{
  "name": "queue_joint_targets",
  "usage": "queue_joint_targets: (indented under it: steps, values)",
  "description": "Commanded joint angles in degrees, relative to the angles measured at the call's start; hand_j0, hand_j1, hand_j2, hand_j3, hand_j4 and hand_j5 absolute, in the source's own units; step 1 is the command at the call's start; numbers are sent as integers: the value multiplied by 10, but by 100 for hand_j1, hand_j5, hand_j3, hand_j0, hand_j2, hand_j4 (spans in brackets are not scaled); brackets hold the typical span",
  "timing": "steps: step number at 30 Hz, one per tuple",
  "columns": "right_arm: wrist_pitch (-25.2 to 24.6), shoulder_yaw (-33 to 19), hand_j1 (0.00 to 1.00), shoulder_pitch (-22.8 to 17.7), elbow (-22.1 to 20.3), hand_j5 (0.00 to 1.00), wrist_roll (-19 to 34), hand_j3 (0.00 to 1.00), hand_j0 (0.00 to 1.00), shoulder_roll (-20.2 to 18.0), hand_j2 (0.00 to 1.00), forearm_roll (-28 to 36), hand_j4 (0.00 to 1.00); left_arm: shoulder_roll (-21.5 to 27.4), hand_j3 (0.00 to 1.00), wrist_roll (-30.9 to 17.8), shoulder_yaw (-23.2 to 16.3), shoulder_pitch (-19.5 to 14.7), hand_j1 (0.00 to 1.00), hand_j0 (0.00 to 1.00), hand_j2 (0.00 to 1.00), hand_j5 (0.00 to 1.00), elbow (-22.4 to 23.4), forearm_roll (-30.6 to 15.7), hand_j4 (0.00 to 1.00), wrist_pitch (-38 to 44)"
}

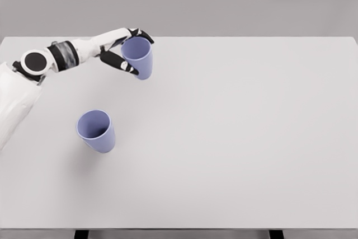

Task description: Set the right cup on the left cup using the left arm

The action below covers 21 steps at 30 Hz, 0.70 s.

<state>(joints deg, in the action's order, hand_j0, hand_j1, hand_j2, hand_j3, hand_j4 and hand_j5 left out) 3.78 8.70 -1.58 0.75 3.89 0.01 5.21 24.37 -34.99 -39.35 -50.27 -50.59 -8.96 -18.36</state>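
Cups, two, both pale purple, open mouths up. One cup (138, 57) sits in the left hand (126, 54) near the far left part of the white surface (240, 138); fingers wrap it, dark fingertips (127, 68) showing on its left side and over the rim at top. Whether its base touches the surface or hangs just above, cannot tell. Part of that cup's left wall is hidden behind the fingers. Second cup (96, 130) stands free, nearer the camera and further left, well apart from the held one. Left arm enters from the picture's left edge, upper arm cut off by the frame. Surface's near edge shows dark leg tops at bottom, mostly cut off.
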Motion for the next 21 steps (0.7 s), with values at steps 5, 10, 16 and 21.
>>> queue_joint_targets:
  steps: [5,10,16,21]
  values:
    - [0,0,100,0,0,100,0,100,100,0,100,0,100,40,54,0,1,16,54,54,54,54,-57,-28,54,1]
    - [0,0,100,0,0,100,0,100,100,0,100,1,100,71,52,0,1,28,52,52,52,52,-98,-48,52,1]
    - [0,0,100,0,0,100,0,100,100,0,100,0,100,110,52,0,1,46,52,52,52,52,-146,-75,52,1]
    - [0,0,100,0,0,100,1,100,100,0,100,0,100,148,51,0,1,59,51,51,51,51,-191,-98,51,1]
